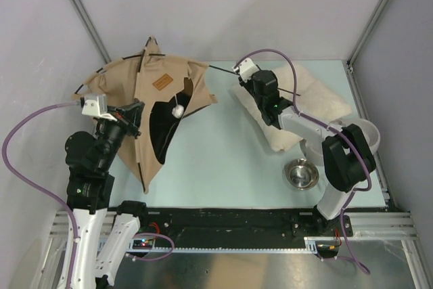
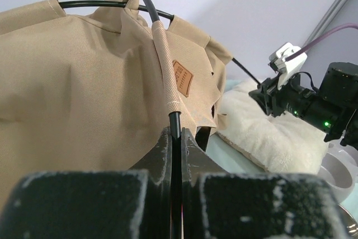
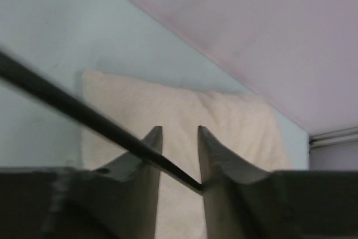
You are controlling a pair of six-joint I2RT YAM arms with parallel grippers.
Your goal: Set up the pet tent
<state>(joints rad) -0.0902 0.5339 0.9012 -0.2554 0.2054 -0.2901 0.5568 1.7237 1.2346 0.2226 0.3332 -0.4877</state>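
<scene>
While the left end effector [image 2: 175, 134] is clamped on a black pole [image 2: 175, 122] of the pet tent [image 1: 159, 79], which sits at the back left of the surface [image 1: 223, 160], the right end effector [image 3: 179, 130] stands narrowly parted around another pole tip [image 3: 182, 176] above the pillow [image 1: 318, 96].

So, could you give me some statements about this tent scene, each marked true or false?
1. The left gripper is shut on a black pole of the tent. True.
2. The pillow lies inside the tent. False: it lies outside, on the table right of it.
3. A pole tip sits inside the open right gripper. True.
4. The steel bowl stands on the pillow. False: it stands on the table beside it.
5. The pom-pom hangs in the doorway. True.
</scene>
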